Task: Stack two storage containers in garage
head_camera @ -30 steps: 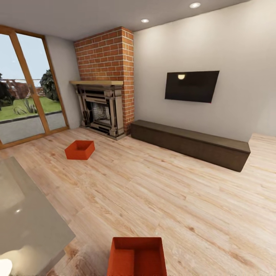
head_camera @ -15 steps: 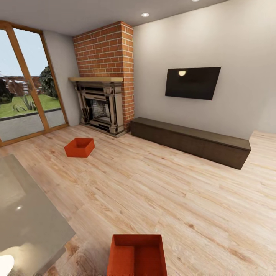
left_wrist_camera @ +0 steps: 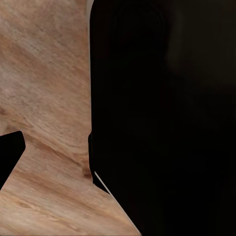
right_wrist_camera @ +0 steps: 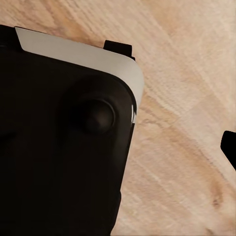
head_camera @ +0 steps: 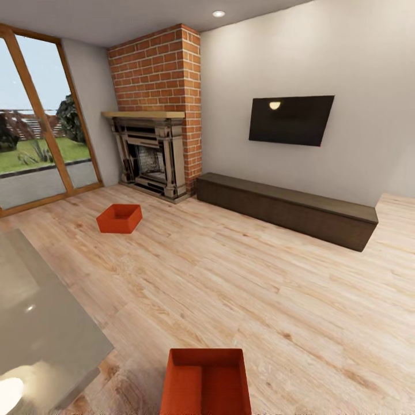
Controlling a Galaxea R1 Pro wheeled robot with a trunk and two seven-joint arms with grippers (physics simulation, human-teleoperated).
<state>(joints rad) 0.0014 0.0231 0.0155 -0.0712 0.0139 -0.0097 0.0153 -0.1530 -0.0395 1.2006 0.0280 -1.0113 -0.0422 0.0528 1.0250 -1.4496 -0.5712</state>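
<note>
Black robot body (right_wrist_camera: 59, 147) over wood floor (right_wrist_camera: 182, 98)

Centre and right of frame: open wood plank floor (head_camera: 242, 276). Obstacles: glass table (head_camera: 40, 323) lower left, near container (head_camera: 206, 383) bottom centre, far container (head_camera: 119, 218) left of centre, low cabinet (head_camera: 288, 208) along back wall.

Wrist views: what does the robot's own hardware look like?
Mostly matte black, smooth, rounded housings. In the right wrist view the black body has a light grey band along its rounded edge and a round black boss. The left wrist view shows a plain black rounded casing. No cables or markings visible.
</note>
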